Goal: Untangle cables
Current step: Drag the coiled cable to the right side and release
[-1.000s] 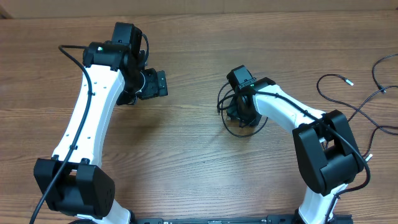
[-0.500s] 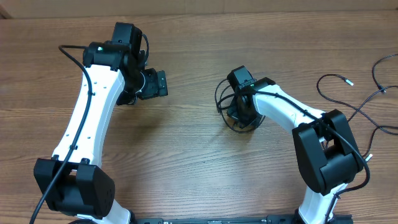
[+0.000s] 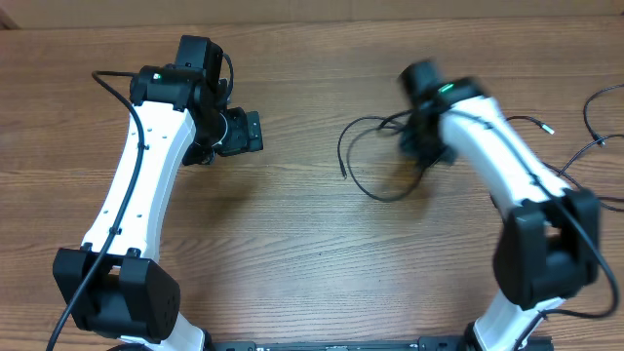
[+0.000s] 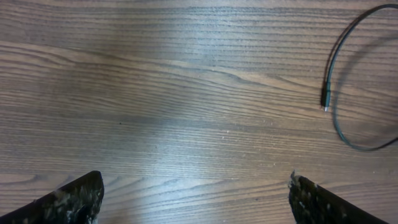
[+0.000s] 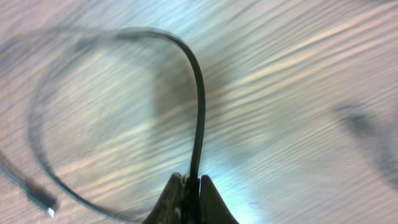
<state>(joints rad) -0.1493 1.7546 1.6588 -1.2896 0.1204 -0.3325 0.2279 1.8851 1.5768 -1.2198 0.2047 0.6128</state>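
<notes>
right arm swung up and away from where it sat 1 s ago, dragging the cable with it; the tight coil has opened into 1 wide loose loop, arm is motion-blurred

right claw pinched narrow on the cable, strand rises straight out of the fingertips then arcs over into a round loop ahead of the claw

in overhead the loop trails off the right claw toward the left arm, lying on the table

plug end is loose, silver-tipped, between the 2 claws, nearer the right one

left claw wide, nothing between the fingers, only bare wood under it; same cable shows at the far edge of its view, well apart from it

other cables lie on the far side of the right claw, apart from the held one, 1 with a small silver tip

nothing between the claws except that loop

cable: thin, black, round, flexible. table: brown wood grain, matte. arm links white with black joints, thick black cord along the left arm
</notes>
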